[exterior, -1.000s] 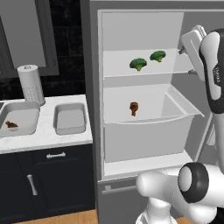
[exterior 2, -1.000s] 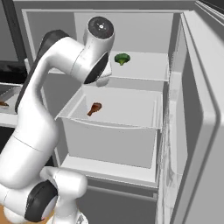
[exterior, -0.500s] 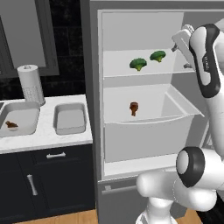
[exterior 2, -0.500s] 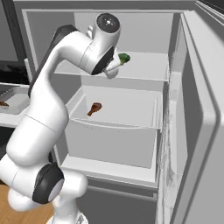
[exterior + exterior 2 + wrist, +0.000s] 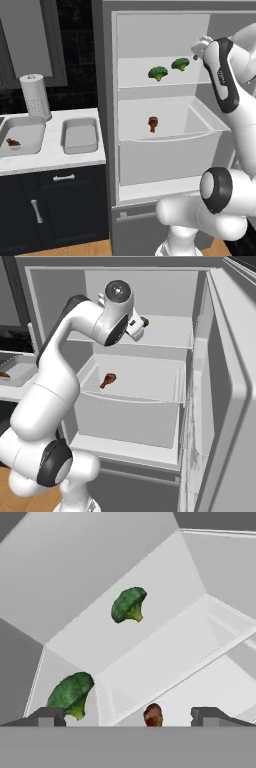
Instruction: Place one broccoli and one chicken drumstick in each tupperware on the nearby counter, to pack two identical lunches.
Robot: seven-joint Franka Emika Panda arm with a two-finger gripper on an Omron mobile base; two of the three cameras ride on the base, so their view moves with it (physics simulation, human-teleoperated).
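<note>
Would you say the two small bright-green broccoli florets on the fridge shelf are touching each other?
Apart. In the left base view, the left broccoli floret and the right broccoli floret sit side by side with bare white fridge shelf between them.

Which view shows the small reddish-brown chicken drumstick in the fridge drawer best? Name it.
The right base view: the small reddish-brown chicken drumstick lies unobstructed, bulb and narrow end distinct. The left base view shows it end-on; the hand view shows just its top.

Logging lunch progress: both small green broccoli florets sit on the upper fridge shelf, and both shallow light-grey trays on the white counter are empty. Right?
Not quite. The two green broccoli florets do sit on the upper fridge shelf, but only the nearer light-grey tray is empty. The far tray holds a reddish-brown drumstick, as the left base view shows.
</note>
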